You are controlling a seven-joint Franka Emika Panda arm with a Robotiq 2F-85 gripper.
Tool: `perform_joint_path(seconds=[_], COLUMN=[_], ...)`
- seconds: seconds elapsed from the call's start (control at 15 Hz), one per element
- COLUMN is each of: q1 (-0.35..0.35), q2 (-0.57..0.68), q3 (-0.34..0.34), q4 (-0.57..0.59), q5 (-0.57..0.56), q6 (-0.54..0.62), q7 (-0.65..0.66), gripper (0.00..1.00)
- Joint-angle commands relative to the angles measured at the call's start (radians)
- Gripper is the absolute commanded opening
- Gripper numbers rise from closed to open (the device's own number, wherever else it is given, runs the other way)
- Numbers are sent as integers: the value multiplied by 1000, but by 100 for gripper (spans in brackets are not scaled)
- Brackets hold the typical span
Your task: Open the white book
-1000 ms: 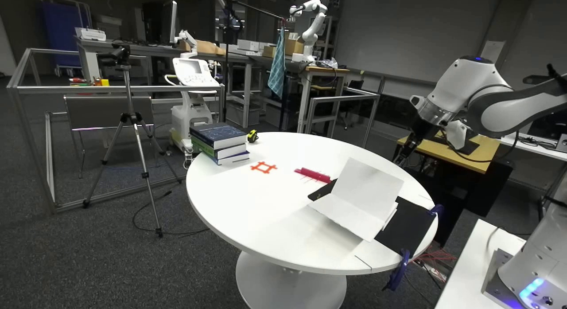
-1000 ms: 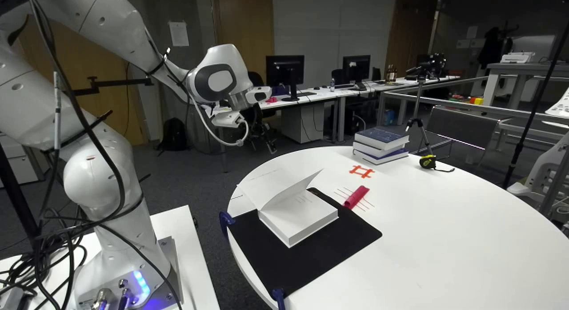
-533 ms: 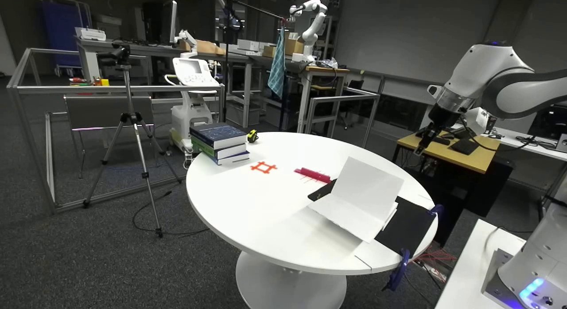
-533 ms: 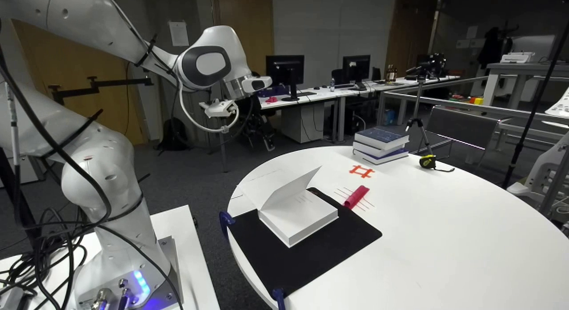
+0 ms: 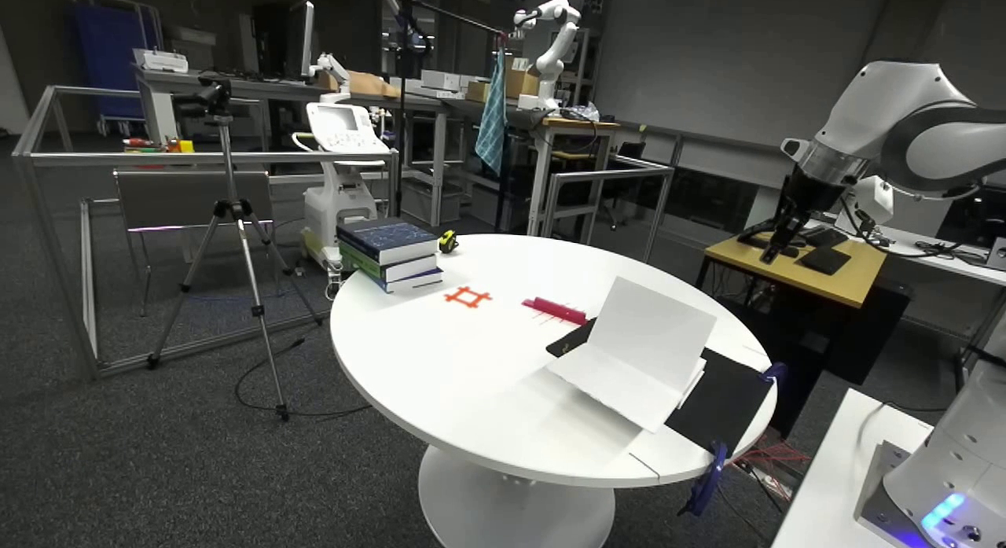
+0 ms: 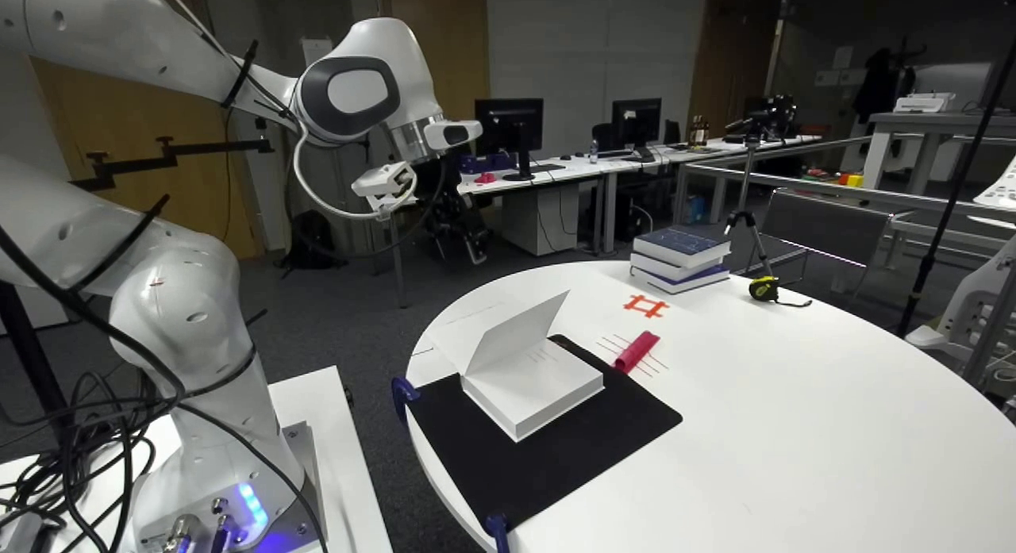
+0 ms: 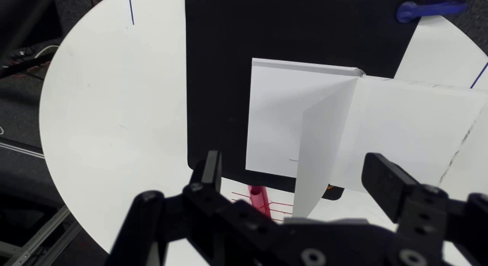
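The white book (image 5: pixel 629 367) lies open on the black mat; it also shows in an exterior view (image 6: pixel 532 394). In the wrist view its page block (image 7: pixel 272 117) lies at the middle, with the opened cover side (image 7: pixel 400 132) flat to the right. A leaf (image 7: pixel 318 151) stands up steeply between them; it also stands in an exterior view (image 6: pixel 516 331). My gripper (image 7: pixel 291 159) is open and empty, apart from the book. In both exterior views the gripper (image 5: pixel 778 245) hangs high beyond the table edge; it also shows here (image 6: pixel 468 240).
The black mat (image 6: pixel 548 466) is held by blue clamps (image 6: pixel 405 390) at the edge of the round white table (image 6: pixel 794 418). A pink tube (image 6: pixel 637 351), an orange hash mark (image 6: pixel 647 305), a stack of dark blue books (image 6: pixel 680 259) and a tape measure (image 6: pixel 763 289) are on the table.
The arm and gripper have risen and drawn back, away from the table and book. The standing leaf has tilted slightly more upright. The rest of the book has stayed in place.
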Motion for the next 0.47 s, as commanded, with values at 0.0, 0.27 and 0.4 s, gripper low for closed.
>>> perform_joint_path(seconds=[0.0,0.27,0.4], q1=[-8,-11,-11], q2=[-10,-10,-8], q3=[-3,-4,-4], q4=[1,0,0], q5=[-6,-6,-6], q6=[-10,-11,-11], q7=[0,0,0], gripper=[100,100,100])
